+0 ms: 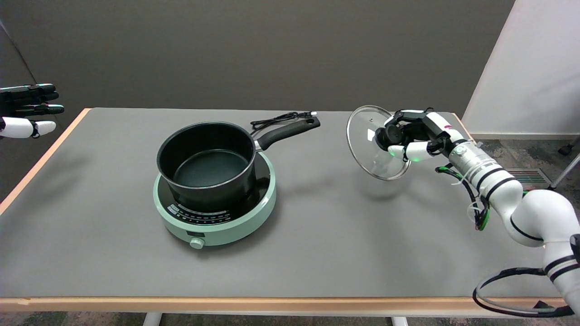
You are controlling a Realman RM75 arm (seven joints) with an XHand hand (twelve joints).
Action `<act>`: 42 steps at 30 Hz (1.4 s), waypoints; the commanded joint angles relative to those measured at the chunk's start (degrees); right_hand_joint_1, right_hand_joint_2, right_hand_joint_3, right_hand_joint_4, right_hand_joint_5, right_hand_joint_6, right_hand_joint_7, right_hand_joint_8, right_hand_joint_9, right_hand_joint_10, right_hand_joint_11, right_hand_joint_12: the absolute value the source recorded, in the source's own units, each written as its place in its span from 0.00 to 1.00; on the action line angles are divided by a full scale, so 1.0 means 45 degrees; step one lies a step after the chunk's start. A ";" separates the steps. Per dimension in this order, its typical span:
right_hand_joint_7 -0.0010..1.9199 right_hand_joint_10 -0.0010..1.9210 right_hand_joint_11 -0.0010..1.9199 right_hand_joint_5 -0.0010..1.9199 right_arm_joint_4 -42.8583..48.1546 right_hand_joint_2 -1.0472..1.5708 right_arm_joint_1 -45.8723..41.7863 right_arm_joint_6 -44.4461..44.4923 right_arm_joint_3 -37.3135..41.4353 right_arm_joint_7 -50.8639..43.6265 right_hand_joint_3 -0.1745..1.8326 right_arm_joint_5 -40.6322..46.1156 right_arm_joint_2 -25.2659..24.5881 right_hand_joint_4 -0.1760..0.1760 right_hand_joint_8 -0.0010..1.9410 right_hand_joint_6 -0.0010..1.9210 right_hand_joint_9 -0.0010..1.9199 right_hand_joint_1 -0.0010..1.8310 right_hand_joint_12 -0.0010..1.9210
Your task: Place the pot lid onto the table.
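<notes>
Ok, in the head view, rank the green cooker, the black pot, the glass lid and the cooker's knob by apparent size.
Largest to smallest:
1. green cooker
2. black pot
3. glass lid, held tilted by the right hand, so foreshortened; it may really match the pot's width
4. cooker's knob

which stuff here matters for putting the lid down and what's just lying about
Job: lid, held tilted by its knob in the right robot hand; table.
Lying about: pot, hob, cable, idle left hand.
</notes>
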 commanded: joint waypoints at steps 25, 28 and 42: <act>0.49 0.74 0.34 0.39 -0.3795 0.74 0.3245 0.0719 -0.3867 -0.0033 0.32 -0.2206 0.2332 1.00 0.61 0.49 0.44 0.74 0.82; 0.49 0.74 0.35 0.40 -0.4177 0.74 0.3644 0.0760 -0.4267 -0.0015 0.33 -0.2357 0.2350 1.00 0.61 0.49 0.45 0.74 0.81; 0.49 0.74 0.35 0.40 -0.5193 0.74 0.5265 0.0887 -0.6088 -0.0022 0.33 -0.2726 0.2262 1.00 0.61 0.49 0.45 0.74 0.81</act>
